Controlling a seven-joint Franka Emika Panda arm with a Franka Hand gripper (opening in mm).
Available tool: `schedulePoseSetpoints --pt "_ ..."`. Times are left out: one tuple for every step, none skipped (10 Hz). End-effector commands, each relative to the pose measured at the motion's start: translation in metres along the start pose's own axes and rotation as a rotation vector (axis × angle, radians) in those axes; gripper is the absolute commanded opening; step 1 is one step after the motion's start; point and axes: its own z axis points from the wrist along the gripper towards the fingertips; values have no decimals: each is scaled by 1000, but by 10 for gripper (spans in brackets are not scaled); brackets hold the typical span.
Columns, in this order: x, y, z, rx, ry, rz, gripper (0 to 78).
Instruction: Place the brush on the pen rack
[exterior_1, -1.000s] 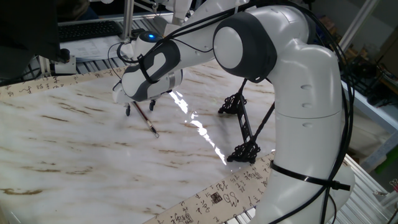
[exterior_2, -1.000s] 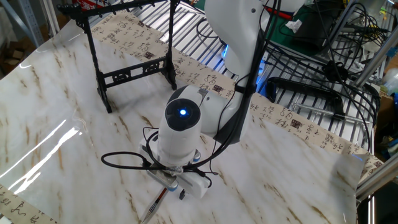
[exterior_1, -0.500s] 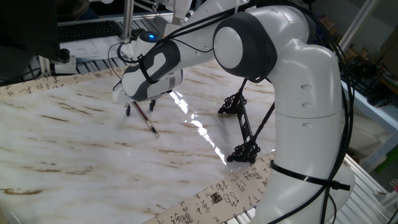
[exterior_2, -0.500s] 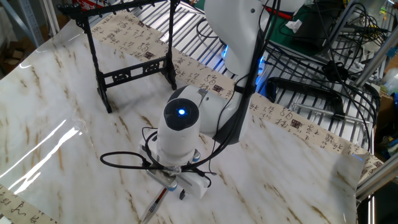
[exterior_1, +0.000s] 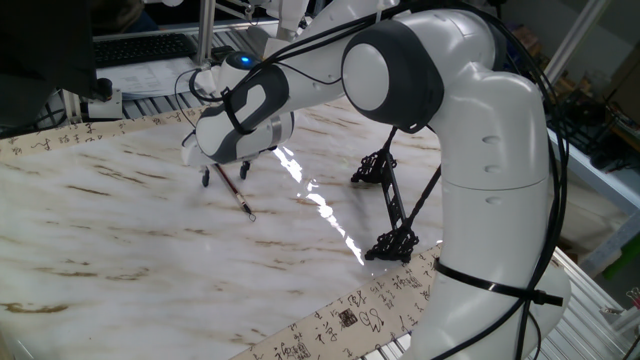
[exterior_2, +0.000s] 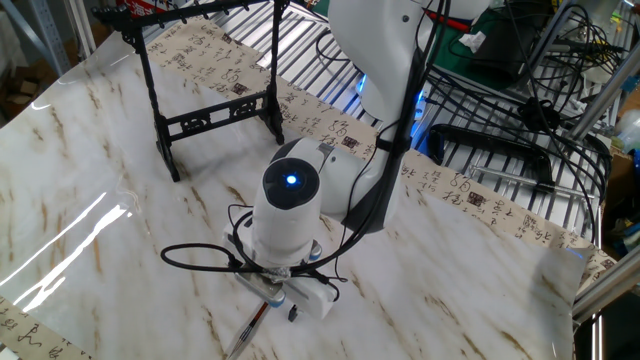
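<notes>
Reddish-brown and pencil-thin, the brush (exterior_1: 232, 190) lies flat on the marble desk (exterior_1: 120, 240), well apart from the pen rack (exterior_1: 388, 205). You'll find it light, stiff, roll-prone; pinch mid-shaft. Your tool (exterior_1: 224, 175) straddles it, fingers apart.

The arm's wrist hides part of the brush (exterior_1: 238, 197).
</notes>
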Motion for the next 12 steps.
schedulePoseSetpoints --pt "-1 0 -1 2 -6 3 12" --pt "-1 0 -1 2 -6 3 12" --pt "-1 0 -1 2 -6 3 12" --pt "-1 0 -1 2 -6 3 12" --pt "-1 0 -1 2 -6 3 12" --pt "-1 0 -1 2 -6 3 12" --pt "-1 0 -1 2 -6 3 12" --pt "-1 0 -1 2 -6 3 12" --pt "-1 0 -1 2 -6 3 12" --pt "-1 0 -1 2 -6 3 12" --pt "-1 0 -1 2 -6 3 12" --pt "-1 0 -1 2 -6 3 12"
